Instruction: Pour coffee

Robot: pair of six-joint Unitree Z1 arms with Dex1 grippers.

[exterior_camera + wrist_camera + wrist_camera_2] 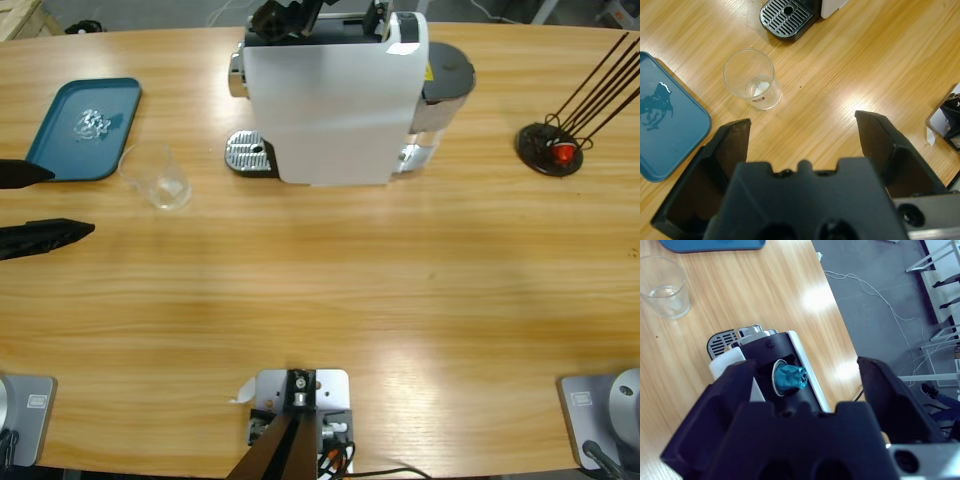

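Both grippers wide open, holding nothing

Left gripper point(802, 137) has its jaws apart just above the table point(400, 300), near the clear cup point(752, 78). Right gripper point(805, 385) is open too, over a blue pod point(789, 379) in the coffee machine point(335, 95). Coffee does not show

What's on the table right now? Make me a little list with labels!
cup: clear glass, upright on the table, empty, beside the tray
tray: blue tray, with a small wet splash
coffee machine: white machine, a blue capsule sits in its top slot
drip grate: metal grate, nothing on it
left pincer: open, near the cup, holding nothing
right pincer: open, above the machine's top
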